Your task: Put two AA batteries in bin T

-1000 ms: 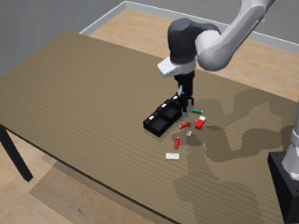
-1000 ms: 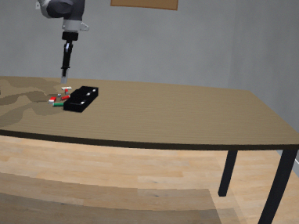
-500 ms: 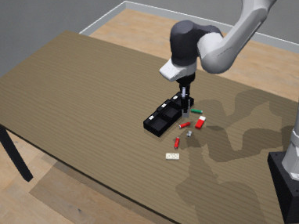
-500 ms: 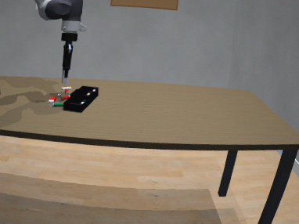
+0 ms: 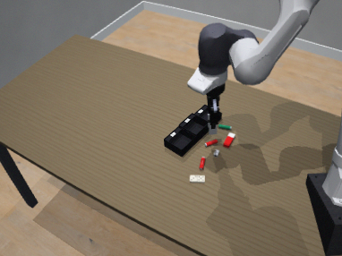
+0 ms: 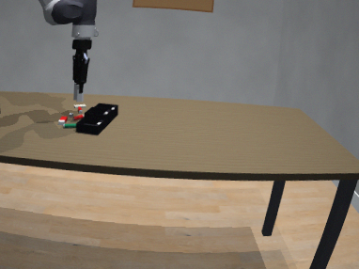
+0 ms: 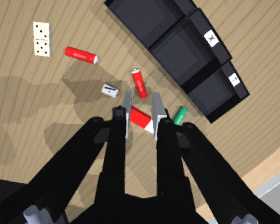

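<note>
Seen from the wrist, the nearer red AA battery (image 5: 211,142) (image 6: 78,117) (image 7: 139,84) lies on the table (image 5: 103,116) (image 6: 202,132) (image 7: 30,100) with its silver end toward 11 o'clock, its long axis running from 11 to 5. A farther red AA battery (image 5: 202,163) (image 6: 80,109) (image 7: 80,55), off toward 10 o'clock from it, aims its silver end between 3 and 4. The green AA battery (image 5: 225,127) (image 6: 70,126) (image 7: 181,115) runs from 1 to 7, just beside the T bin (image 6: 87,131) (image 7: 229,107), on its 8 o'clock side.

The gripper (image 5: 212,129) (image 6: 78,98) (image 7: 142,101) hangs above the table, fingers slightly spread, gripping nothing. In the wrist picture they cover parts of a red-and-white block (image 5: 229,140) (image 6: 63,120) (image 7: 140,118), its white end toward 4; the green battery's lower end is partly masked. A small grey-white piece (image 5: 217,152) (image 7: 109,90) looks to be a pencil sharpener. The wrist frame cuts off the third bin (image 5: 180,143) (image 7: 145,20).

Bare black floors show in the T bin and the X bin (image 5: 195,127) (image 7: 185,55) beside it, toward 10. A domino (image 5: 197,178) (image 6: 80,105) (image 7: 42,39) lies face up near 10 o'clock.
</note>
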